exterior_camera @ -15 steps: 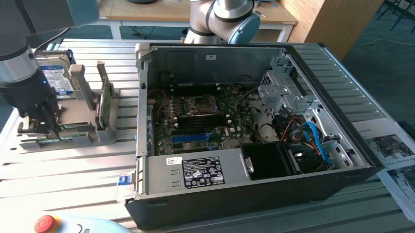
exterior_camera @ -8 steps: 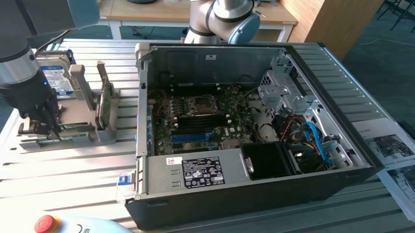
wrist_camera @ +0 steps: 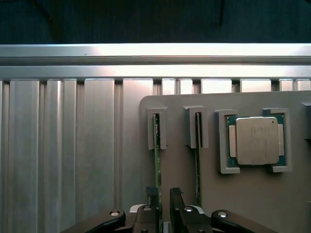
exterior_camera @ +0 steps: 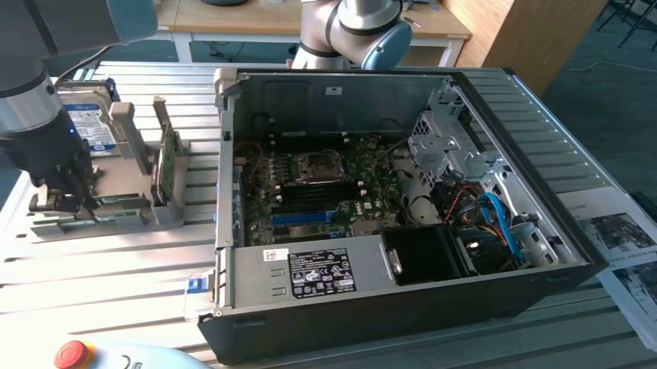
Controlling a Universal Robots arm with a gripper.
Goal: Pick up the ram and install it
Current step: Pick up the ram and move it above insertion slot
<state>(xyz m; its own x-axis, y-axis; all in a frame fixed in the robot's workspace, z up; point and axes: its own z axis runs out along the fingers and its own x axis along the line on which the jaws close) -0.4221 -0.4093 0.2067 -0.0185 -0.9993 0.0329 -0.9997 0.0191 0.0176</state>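
Observation:
The ram (wrist_camera: 156,155) is a thin green stick seen edge-on, standing in a slot of the grey holder (wrist_camera: 170,111). A second green stick (wrist_camera: 198,165) stands in the neighbouring slot. My gripper (wrist_camera: 164,196) is down astride the first stick's middle, open, with a narrow gap and the stick between its dark fingers (wrist_camera: 176,199). In the exterior view the gripper (exterior_camera: 67,201) is low over the holder (exterior_camera: 134,215) on that view's left, and one green stick (exterior_camera: 165,165) stands upright beside it. The open computer case (exterior_camera: 390,307) with its motherboard (exterior_camera: 318,192) lies to that view's right.
A processor chip (wrist_camera: 256,141) sits in a recess of the holder beside the sticks. A silver hard drive with a blue label (exterior_camera: 95,131) stands behind the gripper. The ribbed metal table (exterior_camera: 103,284) carries everything. A red stop button (exterior_camera: 72,354) and papers (exterior_camera: 626,238) lie near the edges.

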